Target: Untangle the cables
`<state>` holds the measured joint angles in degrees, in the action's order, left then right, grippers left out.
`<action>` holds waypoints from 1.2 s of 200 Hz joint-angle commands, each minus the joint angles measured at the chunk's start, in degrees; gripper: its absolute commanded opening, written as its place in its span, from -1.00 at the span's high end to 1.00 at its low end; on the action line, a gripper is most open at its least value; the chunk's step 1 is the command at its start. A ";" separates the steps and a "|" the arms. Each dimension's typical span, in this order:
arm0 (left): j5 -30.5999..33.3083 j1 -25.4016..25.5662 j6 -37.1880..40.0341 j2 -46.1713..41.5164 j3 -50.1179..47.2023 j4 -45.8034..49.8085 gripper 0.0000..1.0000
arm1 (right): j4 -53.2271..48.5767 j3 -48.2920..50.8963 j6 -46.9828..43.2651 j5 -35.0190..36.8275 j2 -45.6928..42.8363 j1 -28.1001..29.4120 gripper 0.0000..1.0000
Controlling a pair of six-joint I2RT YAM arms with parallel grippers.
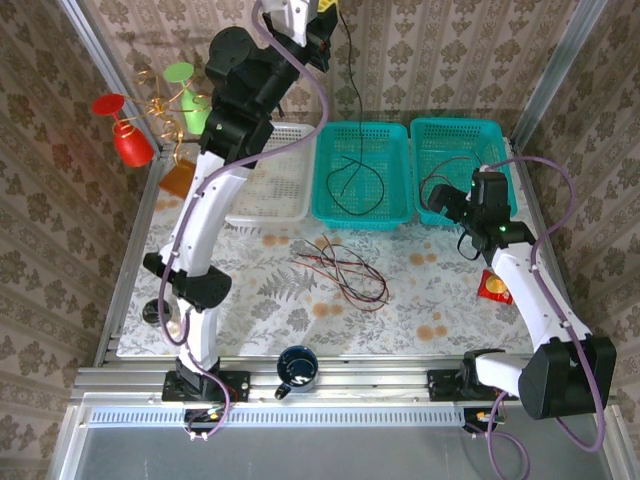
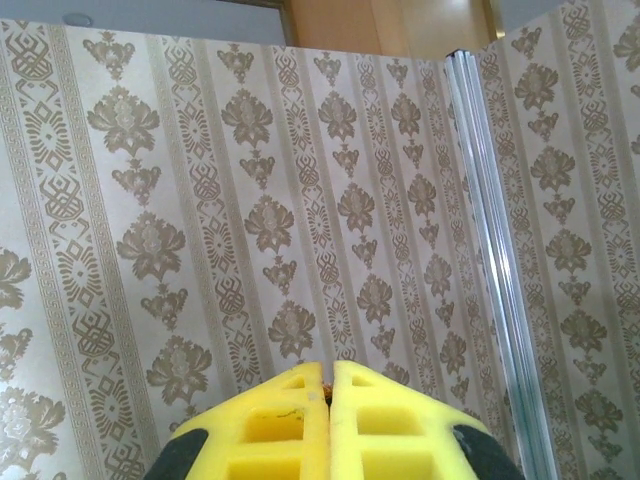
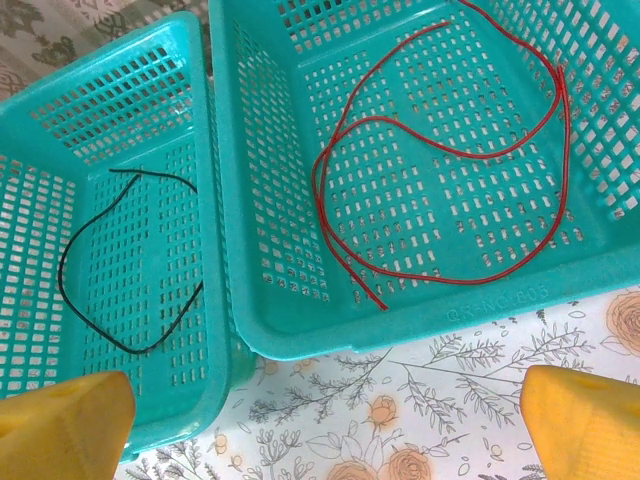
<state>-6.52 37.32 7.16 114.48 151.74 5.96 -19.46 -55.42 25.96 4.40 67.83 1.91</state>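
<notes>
While raised high against the patterned wall, the left claw (image 1: 322,25) is pinched closed on a thin black cable (image 1: 352,90). This cable hangs straight down and ends in a loose loop on the slotted floor of the middle teal plastic basket (image 1: 330,208). The right claw (image 3: 325,400) is spread wide above the basket rims. A red cable (image 3: 450,282) curls in the right basket (image 3: 420,320). More thin red and black cables (image 1: 345,268) lie tangled on the floral tablecloth (image 1: 260,290).
</notes>
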 commanded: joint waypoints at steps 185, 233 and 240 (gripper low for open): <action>-3.33 0.65 -13.27 22.86 -23.98 26.35 1.00 | -1.32 0.11 -0.10 -0.40 -1.04 0.02 -1.00; -3.35 0.83 -12.59 30.00 -15.64 32.80 1.00 | -1.92 0.67 -0.13 -0.38 -2.13 0.02 -1.00; -3.22 0.82 -12.71 30.12 -15.56 32.30 1.00 | -1.98 0.69 -0.16 -0.28 -2.26 0.02 -1.00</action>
<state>-8.97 38.20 -4.36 143.17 133.86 34.39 -19.88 -55.42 25.74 4.21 66.37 1.91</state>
